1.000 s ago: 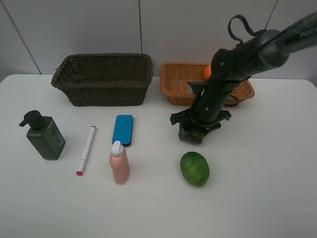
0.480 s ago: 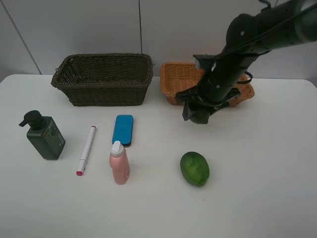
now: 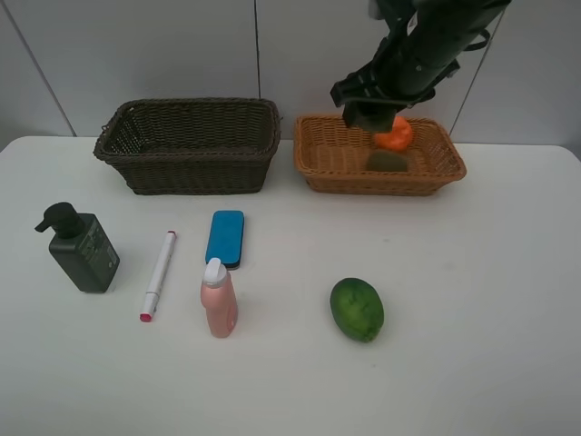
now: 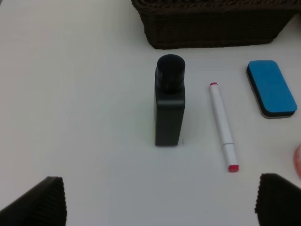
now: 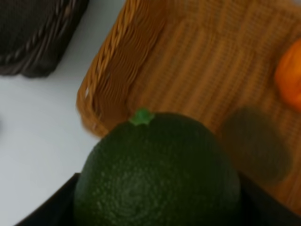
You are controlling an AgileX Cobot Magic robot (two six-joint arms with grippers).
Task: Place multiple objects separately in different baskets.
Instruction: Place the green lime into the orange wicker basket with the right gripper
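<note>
Overhead, a plain white counter (image 3: 472, 300) fills the scene, matte and unmarked, backed by a pale grey wall (image 3: 163, 54) of flat panels with thin vertical seams. The dark brown basket (image 3: 186, 145) sits at the back of the counter against that wall. Just to its right, close but not touching, stands the light orange-tan basket (image 3: 336, 163), shallower, with an orange (image 3: 396, 136) and a brown kiwi (image 3: 388, 161) lying in it.

Right of the dark brown basket and higher than its rim, the right end effector (image 3: 368, 113) hangs in the air, clamped on a green fruit (image 5: 157, 169). The right wrist view shows its dark rind and small stalk between the black fingers, with the tan weave below.

In front of the dark brown basket lie the blue eraser block (image 3: 225, 238) and the white marker (image 3: 158, 275), with the pink bottle (image 3: 219, 300) upright nearer the camera. The dark green pump bottle (image 3: 82, 247) stands off its front left corner. A second green fruit (image 3: 357, 309) rests on the counter well to its front right.

The left end effector (image 4: 157, 202) shows only in its wrist view, jaws spread wide and holding nothing, above the pump bottle.
</note>
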